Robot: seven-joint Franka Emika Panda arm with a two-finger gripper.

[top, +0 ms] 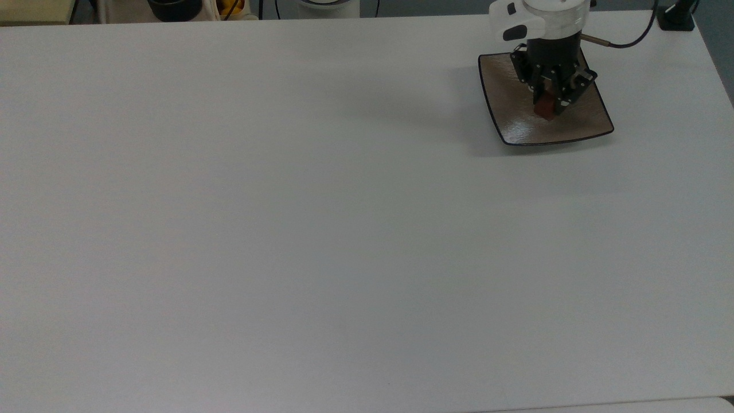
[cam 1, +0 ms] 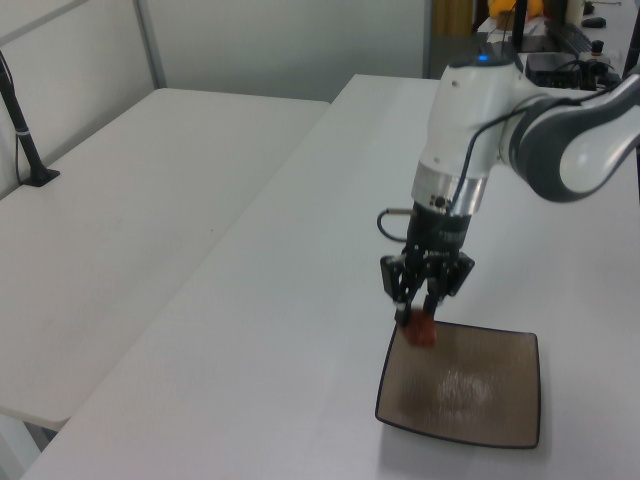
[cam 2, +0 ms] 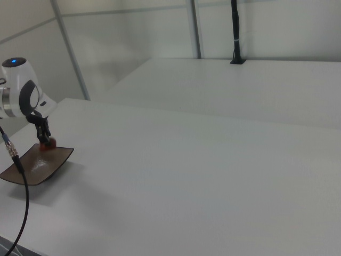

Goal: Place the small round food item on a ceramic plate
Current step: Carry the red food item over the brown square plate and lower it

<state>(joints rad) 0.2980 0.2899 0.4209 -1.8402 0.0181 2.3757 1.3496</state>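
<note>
Jaws of the gripper pinch the small round food item just over the ceramic plate — inside its black rim, nearer the left view's left edge. White bench lies bare all around — the plate sits near its far corner.

The small round food item is a dark red-brown lump, far smaller than the ceramic plate, pinched between the claw fingertips just above the plate's surface; whether it touches the plate cannot be told. The plate is square and glossy brown with a thin black rim, upturned corners and inward-curving sides. It lies flat on the white table, near the top view's upper right corner.
</note>
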